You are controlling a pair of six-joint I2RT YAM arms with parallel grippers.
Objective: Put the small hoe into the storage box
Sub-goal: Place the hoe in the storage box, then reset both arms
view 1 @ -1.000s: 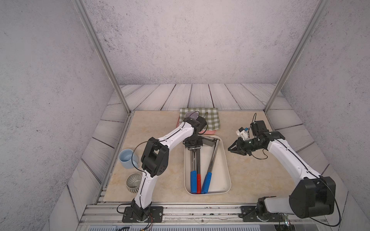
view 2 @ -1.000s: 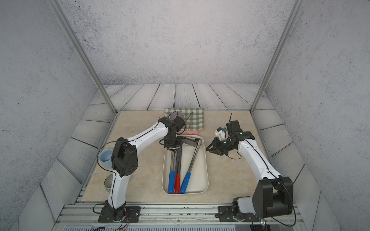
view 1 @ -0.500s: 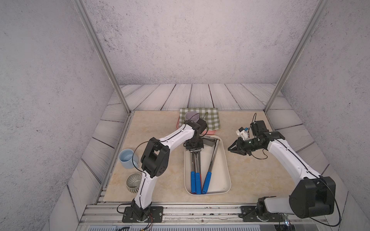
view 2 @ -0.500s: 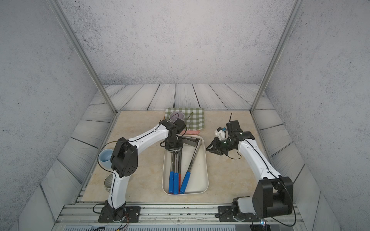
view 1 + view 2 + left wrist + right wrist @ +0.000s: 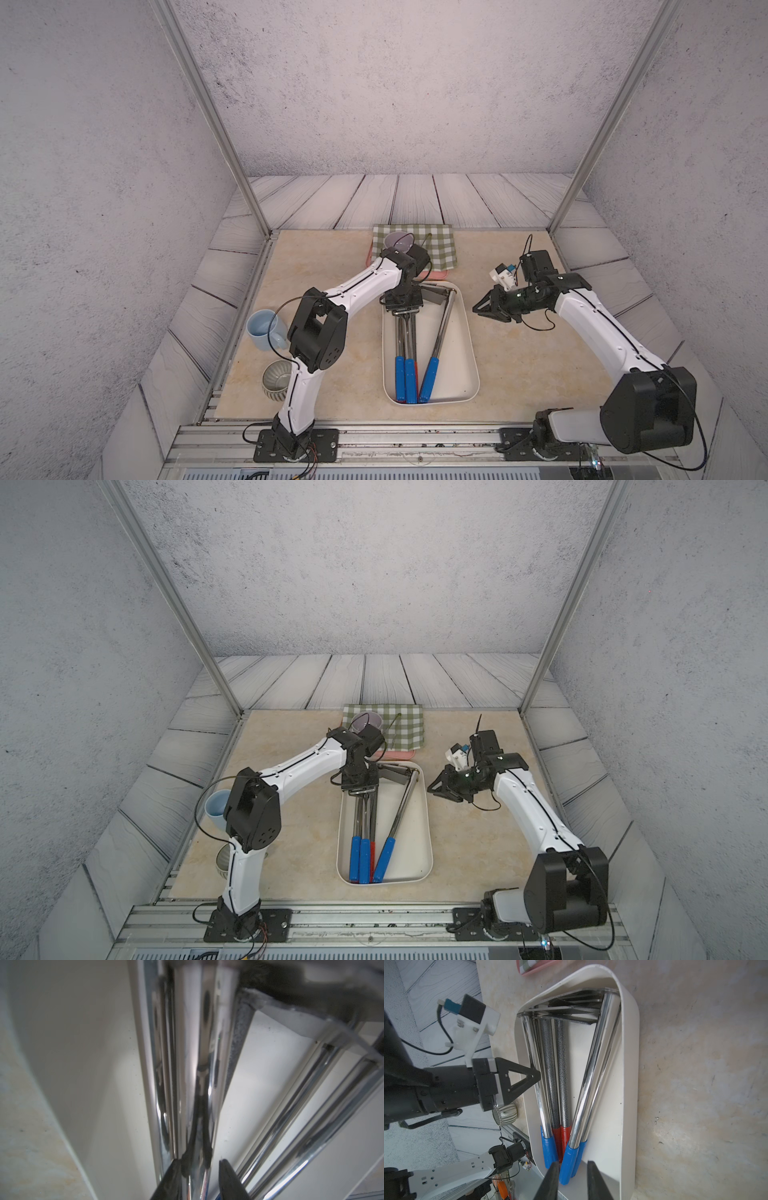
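Beige stone-look tabletop [image 5: 324, 270] within grey speckled walls [image 5: 395, 83], bearing cream storage box [image 5: 471, 345] of hoes [image 5: 440, 332]; left gripper [image 5: 199, 1161] slightly parted astride a chrome shaft [image 5: 187, 1043], right gripper [image 5: 573, 1163] slightly parted, empty.

pink tray [image 5: 434, 274]: mostly hidden under checked cloth [image 5: 436, 246] and left arm [image 5: 357, 286].
red handles [image 5: 372, 854]: two show between the blue ones.
ribbed bowl [image 5: 221, 864]: half behind left arm.
left gripper [image 5: 199, 1167]: fingers cut off by the picture's edge; contact with the blurred chrome shaft [image 5: 193, 1043] unclear.

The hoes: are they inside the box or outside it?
Inside. In both top views the hoes lie flat within the box walls.
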